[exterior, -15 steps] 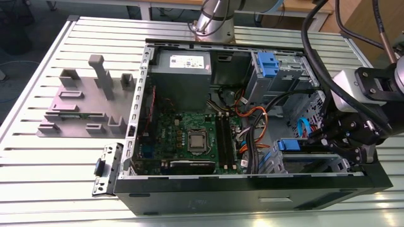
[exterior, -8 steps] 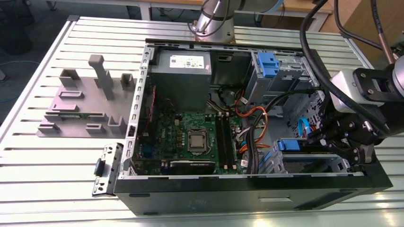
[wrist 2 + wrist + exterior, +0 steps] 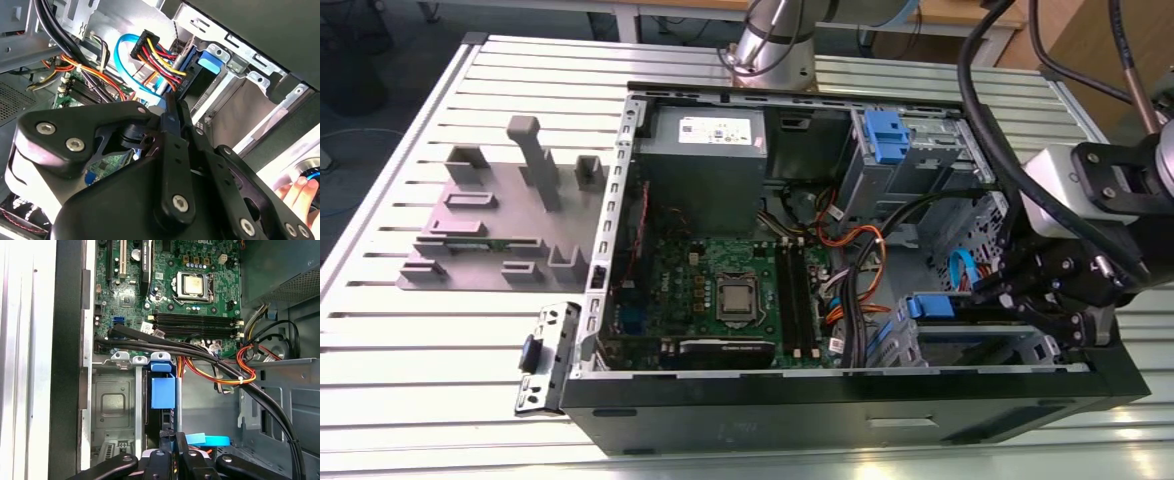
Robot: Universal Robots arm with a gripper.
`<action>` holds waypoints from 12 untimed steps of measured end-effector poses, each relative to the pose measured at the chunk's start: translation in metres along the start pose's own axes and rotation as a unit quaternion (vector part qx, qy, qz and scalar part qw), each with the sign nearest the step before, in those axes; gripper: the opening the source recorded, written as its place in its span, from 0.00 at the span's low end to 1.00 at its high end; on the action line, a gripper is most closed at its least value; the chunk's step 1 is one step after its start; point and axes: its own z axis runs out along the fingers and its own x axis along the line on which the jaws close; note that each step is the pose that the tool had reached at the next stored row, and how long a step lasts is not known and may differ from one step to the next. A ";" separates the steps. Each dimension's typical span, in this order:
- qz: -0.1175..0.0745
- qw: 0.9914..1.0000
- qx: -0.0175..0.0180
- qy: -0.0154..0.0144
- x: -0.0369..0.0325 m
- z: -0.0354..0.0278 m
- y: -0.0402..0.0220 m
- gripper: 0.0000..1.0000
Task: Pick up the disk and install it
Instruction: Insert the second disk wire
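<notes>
1. On the bench (image 3: 400,330), toward the exterior view's left, a grey fixture block (image 3: 507,215) stands apart from the open computer case (image 3: 720,395), and a loose metal bracket (image 3: 544,358) lies against the case's outer wall; neither is near the work.
2. Inside the case, the motherboard (image 3: 720,290) lies flat on the case floor, with the power supply box (image 3: 707,150) at the case's far edge and a blue-handled caddy (image 3: 886,135) seated in the bay at the far corner.
3. The disk (image 3: 937,308), known by its blue caddy tab, sits on edge in the drive cage at the case's near corner on the exterior view's right, so that it can slide along the cage rails.
4. The hand (image 3: 1047,295) hangs just at that cage, lined up with the disk's slot; in the first wrist view its fingers (image 3: 181,450) look brought close together right behind the disk's edge, seemingly touching it, though a true grip is uncertain.
5. The first wrist view shows the blue tab (image 3: 163,392) between the cage's metal rails (image 3: 138,405), which the exterior view also shows.
6. The second wrist view adds the cable connector (image 3: 150,50) hanging loose beside the disk, and a person's fingertips (image 3: 297,192) at the picture's edge.
</notes>
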 end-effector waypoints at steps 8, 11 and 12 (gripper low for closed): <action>-0.001 1.000 0.000 -0.008 -0.0002 -0.0013 -0.0006 0.16; -0.002 1.000 0.000 -0.011 -0.0002 -0.0013 -0.0007 0.16; -0.002 1.000 0.000 -0.011 0.0000 -0.0013 -0.0007 0.16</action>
